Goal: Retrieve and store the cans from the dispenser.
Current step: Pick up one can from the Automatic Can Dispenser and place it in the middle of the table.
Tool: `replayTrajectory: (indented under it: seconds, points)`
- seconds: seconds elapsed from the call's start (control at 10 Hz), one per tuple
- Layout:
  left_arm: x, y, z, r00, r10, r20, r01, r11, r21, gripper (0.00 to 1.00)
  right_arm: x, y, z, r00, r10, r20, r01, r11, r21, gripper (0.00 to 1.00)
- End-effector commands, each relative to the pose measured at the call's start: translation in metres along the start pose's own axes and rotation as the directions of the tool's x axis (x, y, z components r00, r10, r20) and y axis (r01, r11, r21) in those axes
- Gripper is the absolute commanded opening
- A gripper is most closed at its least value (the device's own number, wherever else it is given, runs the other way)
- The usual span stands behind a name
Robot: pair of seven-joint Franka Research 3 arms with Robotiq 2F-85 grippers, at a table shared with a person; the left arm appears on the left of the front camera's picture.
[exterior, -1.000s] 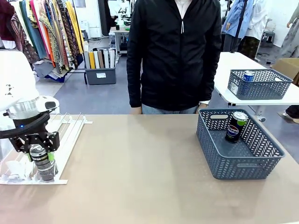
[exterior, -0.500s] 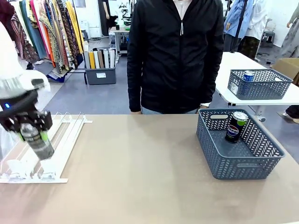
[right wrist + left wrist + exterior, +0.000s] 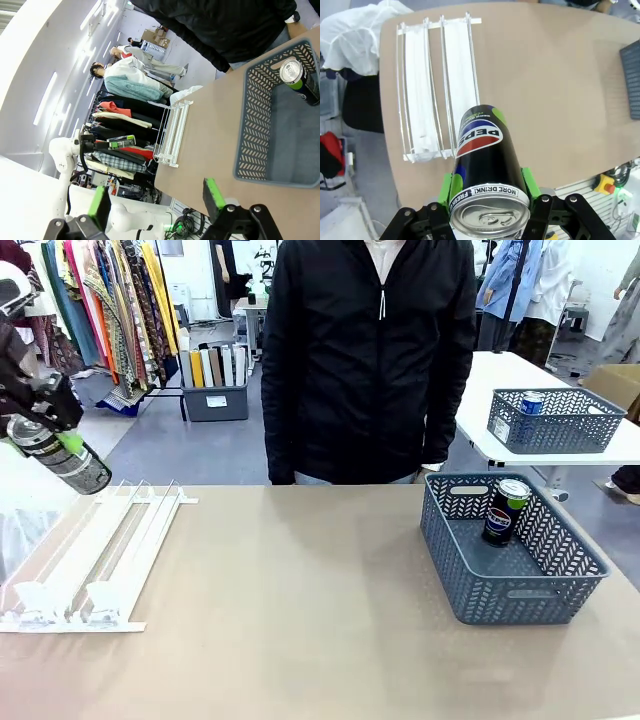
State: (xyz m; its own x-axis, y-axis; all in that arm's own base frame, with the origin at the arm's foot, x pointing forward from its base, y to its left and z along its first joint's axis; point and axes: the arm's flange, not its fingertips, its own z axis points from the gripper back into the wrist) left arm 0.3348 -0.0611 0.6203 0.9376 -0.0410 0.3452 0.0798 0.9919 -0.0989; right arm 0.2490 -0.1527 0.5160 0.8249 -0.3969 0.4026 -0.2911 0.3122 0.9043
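My left gripper (image 3: 48, 430) is raised high above the table's left edge, shut on a dark can (image 3: 68, 462) with a green band, which hangs tilted. In the left wrist view the same can (image 3: 484, 160) sits between the green pads (image 3: 451, 186), silver top toward the camera. Far below it lies the clear-and-white dispenser (image 3: 437, 85), also seen on the table's left (image 3: 95, 550), its lanes bare. Another dark can (image 3: 505, 508) stands in the grey mesh basket (image 3: 520, 590) at the right. My right gripper (image 3: 156, 200) is open and holds nothing, off the table's right side facing the basket (image 3: 250, 130).
A person in a black jacket (image 3: 370, 360) stands at the table's far edge. A second mesh basket (image 3: 555, 425) with a can rests on a white table behind. White cloth (image 3: 355, 35) lies beside the table's left end. The tabletop (image 3: 300, 590) between dispenser and basket is bare.
The left gripper has lifted the dark can out of the dispenser's front end, up and away to the upper left. The can now tilts.
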Motion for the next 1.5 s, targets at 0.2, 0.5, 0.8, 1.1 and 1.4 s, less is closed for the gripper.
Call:
replayTrajectory:
  seconds: [0.2,0.5,0.8,1.1,1.4]
  points:
    - [0.003,0.001,-0.011,0.999,-0.006,-0.035,0.007,1.000,0.030,0.00,0.003,0.002,-0.002,1.000,0.025,0.018,-0.025,0.999,0.026,1.00]
    - [0.008,0.002,-0.022,0.995,-0.051,-0.081,0.031,0.973,-0.228,0.00,0.003,0.002,-0.002,1.000,0.025,0.018,-0.025,0.999,0.026,1.00]
    - [0.059,-0.088,-0.055,0.977,-0.114,-0.180,0.067,0.966,-0.248,0.00,0.003,0.002,-0.002,1.000,0.025,0.018,-0.025,0.999,0.026,1.00]
    - [0.080,-0.206,-0.115,0.924,-0.292,-0.246,0.207,0.925,-0.318,0.00,0.003,0.002,-0.002,1.000,0.025,0.018,-0.025,0.999,0.026,1.00]
    - [0.064,-0.291,-0.195,0.815,-0.418,-0.401,0.311,0.900,-0.306,0.00,0.003,0.002,-0.002,1.000,0.025,0.018,-0.025,0.999,0.026,1.00]
